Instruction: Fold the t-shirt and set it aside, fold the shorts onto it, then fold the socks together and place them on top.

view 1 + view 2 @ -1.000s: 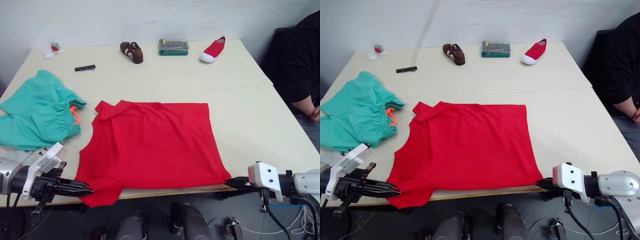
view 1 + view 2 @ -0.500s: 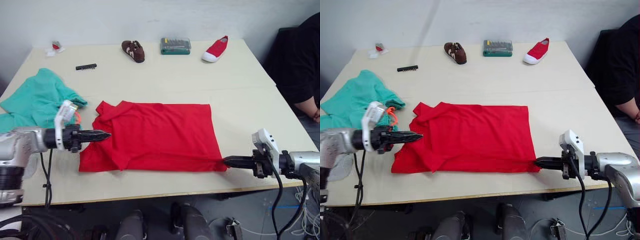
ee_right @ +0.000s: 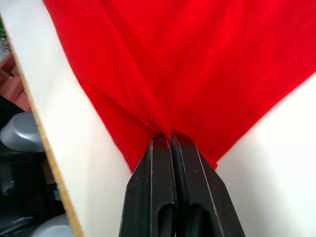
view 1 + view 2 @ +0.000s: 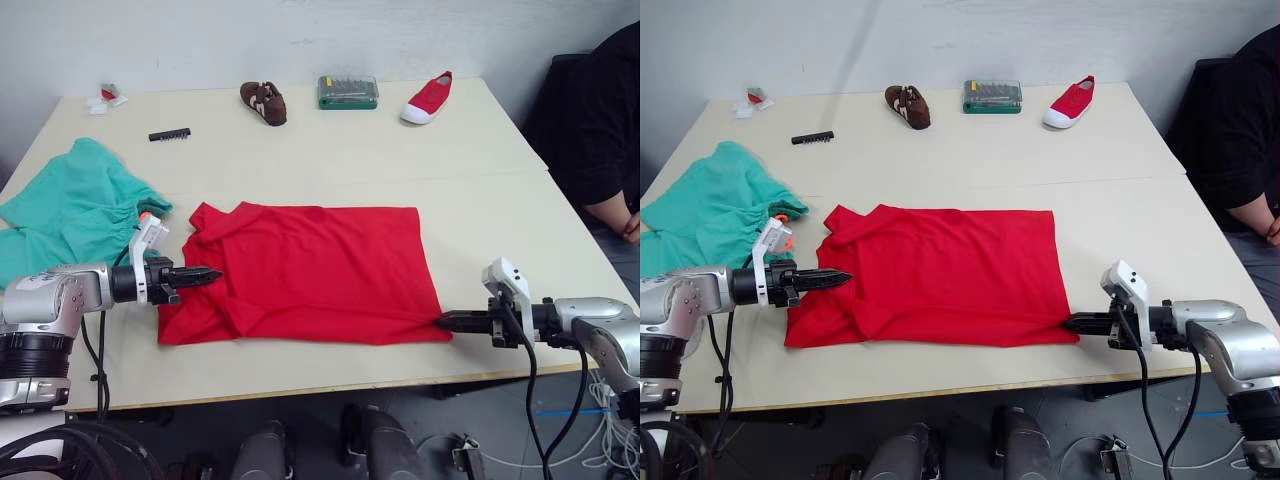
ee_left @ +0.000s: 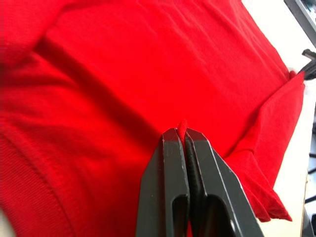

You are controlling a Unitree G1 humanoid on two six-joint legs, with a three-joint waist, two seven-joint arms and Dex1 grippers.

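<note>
Both pincers pinch the shirt (image 4: 310, 270) on the tabletop (image 4: 480, 180): left pincer (image 4: 215, 273), right pincer (image 4: 442, 320). First fold nearly done. The shorts (image 4: 70, 215) wait at the left.

Left tool (image 5: 184, 134): we see its two black fingers pressed together on a small pinch of red cloth.
T-shirt (image 5: 123, 64): we see folds and a turned-over corner.

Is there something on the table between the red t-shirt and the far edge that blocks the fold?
No. Both grippers, left and right, already pinch the t-shirt; the brown shoe lies well beyond it.
</note>
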